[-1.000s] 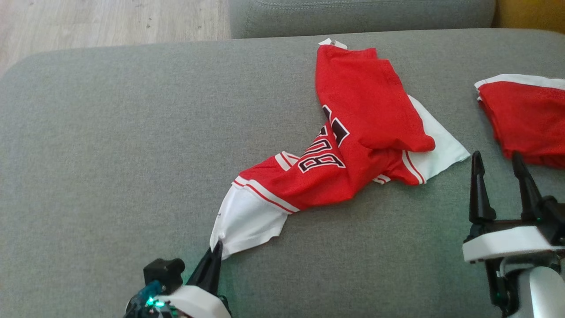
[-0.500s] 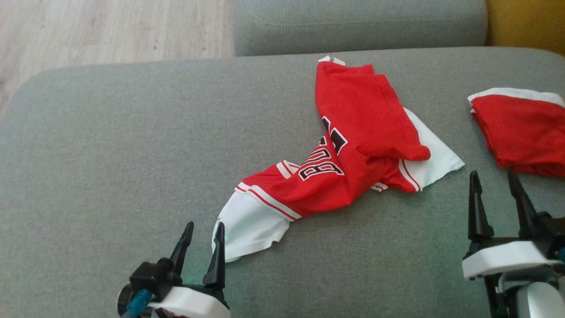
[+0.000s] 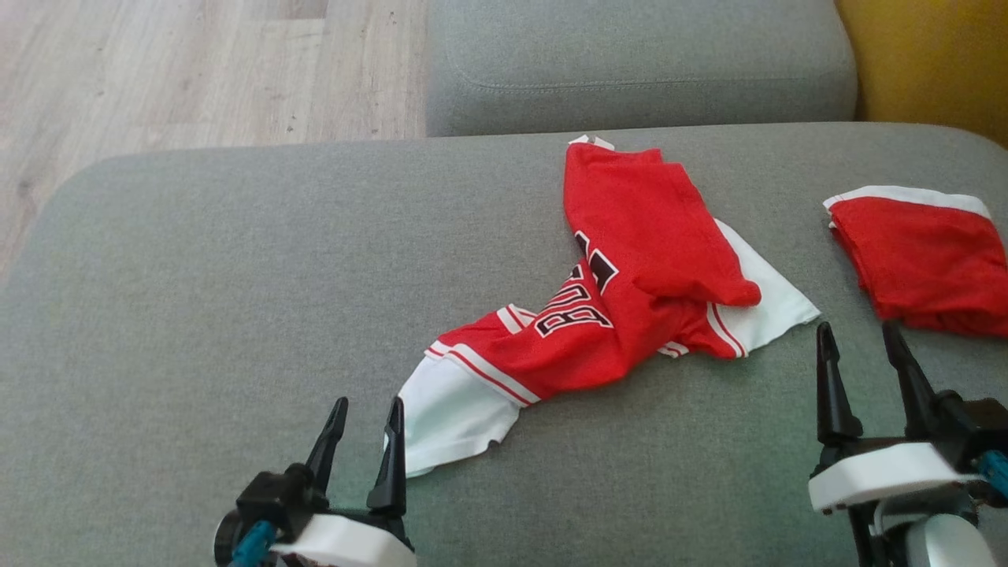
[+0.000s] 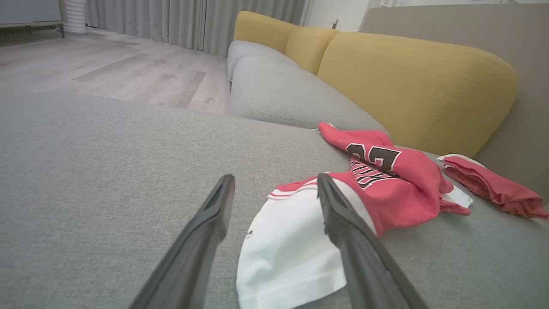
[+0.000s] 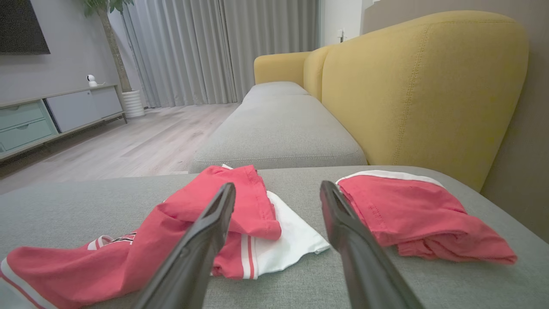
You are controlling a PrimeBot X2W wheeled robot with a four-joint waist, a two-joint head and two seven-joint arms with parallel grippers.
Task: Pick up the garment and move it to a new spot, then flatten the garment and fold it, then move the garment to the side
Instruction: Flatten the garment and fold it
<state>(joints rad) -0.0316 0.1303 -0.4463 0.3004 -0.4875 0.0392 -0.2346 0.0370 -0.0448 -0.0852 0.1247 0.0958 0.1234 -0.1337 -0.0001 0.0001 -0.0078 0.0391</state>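
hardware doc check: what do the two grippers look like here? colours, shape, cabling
They match. The left gripper and right gripper each carry two long black tapered fingers ending in sharp points, mounted on a glossy white shell. A teal cable sits at the left one's base, a blue cable beside the right one's. A pale rounded forearm follows the right. No markings readable.

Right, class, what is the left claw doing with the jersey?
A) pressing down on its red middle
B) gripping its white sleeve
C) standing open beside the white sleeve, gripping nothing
C: the left claw has its fingers spread with bare grey cushion between them, and the white sleeve of the jersey lies loose alongside.
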